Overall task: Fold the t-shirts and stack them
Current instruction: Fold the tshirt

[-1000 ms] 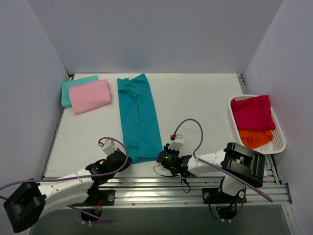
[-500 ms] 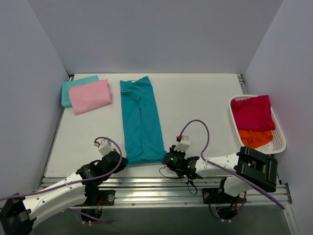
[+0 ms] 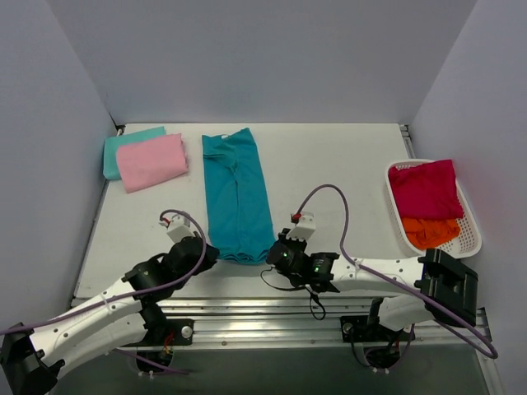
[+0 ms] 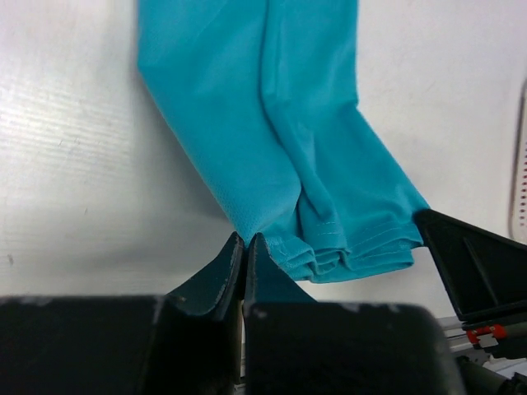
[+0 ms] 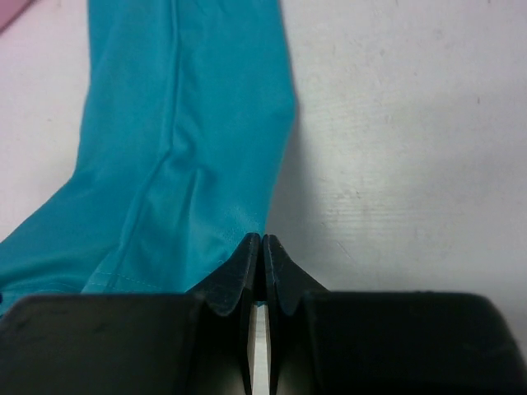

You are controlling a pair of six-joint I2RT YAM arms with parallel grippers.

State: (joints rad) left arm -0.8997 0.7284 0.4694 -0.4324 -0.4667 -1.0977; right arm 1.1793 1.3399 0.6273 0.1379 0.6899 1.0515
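We see the teal t-shirt [image 3: 237, 193], folded into a long strip, lying at the centre of the top view. The left gripper [image 4: 245, 245] is pinched closed on its lower-left hem corner. The right gripper [image 5: 255, 243] is pinched closed on its lower-right hem corner.

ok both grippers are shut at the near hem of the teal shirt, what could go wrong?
1. The right gripper seems to pinch only the very corner of the teal shirt; it may slip out on lifting.
2. By the left gripper the hem is bunched in layers; it may hold only some, so the fold could open.
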